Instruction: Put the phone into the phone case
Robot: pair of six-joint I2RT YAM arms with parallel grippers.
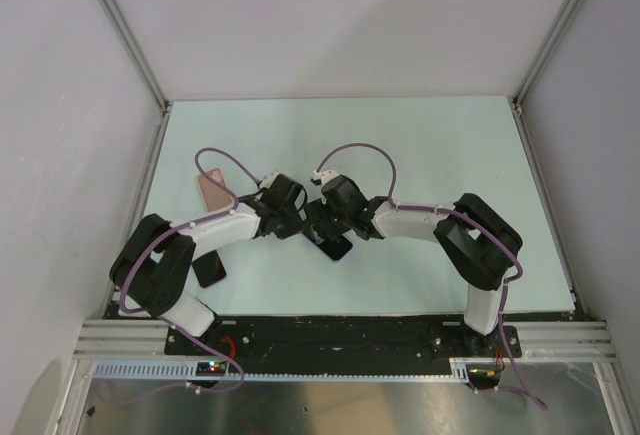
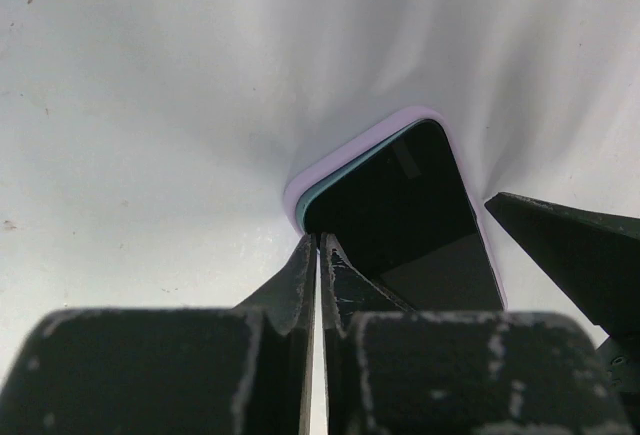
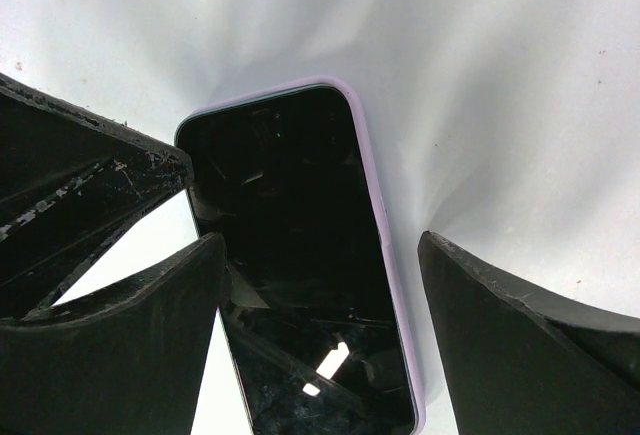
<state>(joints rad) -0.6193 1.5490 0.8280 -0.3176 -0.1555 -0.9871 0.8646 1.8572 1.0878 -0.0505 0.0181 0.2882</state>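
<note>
Phone (image 3: 290,225) lying face-up in phone case (image 2: 345,151), between spread fingers of right gripper (image 3: 320,243); left gripper (image 2: 318,247), fingers pressed together, at case corner.

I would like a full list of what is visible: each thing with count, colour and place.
phone: one, glossy black, mid-table, inside the case
phone case: one, pale lilac rim, around the phone
flat shell: one, salmon-pink, table's left rear, apart from the phone
flat piece: one, black, beside the left arm
table: one, pale, under everything
cables: two, purple, one per arm
left gripper: one, black, shut, at the phone's corner
right gripper: one, black, open, straddling the phone
</note>
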